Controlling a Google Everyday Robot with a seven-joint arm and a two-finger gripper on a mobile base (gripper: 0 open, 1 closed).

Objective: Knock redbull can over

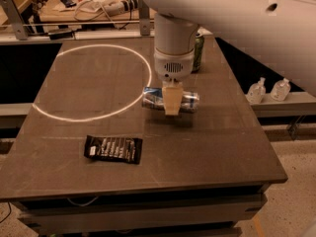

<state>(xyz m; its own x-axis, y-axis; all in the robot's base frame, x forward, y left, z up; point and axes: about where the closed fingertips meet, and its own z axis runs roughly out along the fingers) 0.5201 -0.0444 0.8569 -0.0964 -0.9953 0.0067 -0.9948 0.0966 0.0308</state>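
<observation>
The redbull can (pixel 154 98), slim, silver and blue, is held on its side just above the middle of the dark table (pixel 207 142), its length running left to right. My gripper (pixel 171 102) hangs straight down from the white arm, closed on the can's middle, and its tan finger (pixel 171 98) covers part of the can. The can's right end (pixel 191 102) shows past the finger.
A wider green can (pixel 198 52) stands upright at the table's back, just behind the arm. A black snack packet (pixel 113 148) lies front left. A white ring of light (pixel 94 80) marks the left half. Two small bottles (pixel 269 89) stand on a ledge to the right.
</observation>
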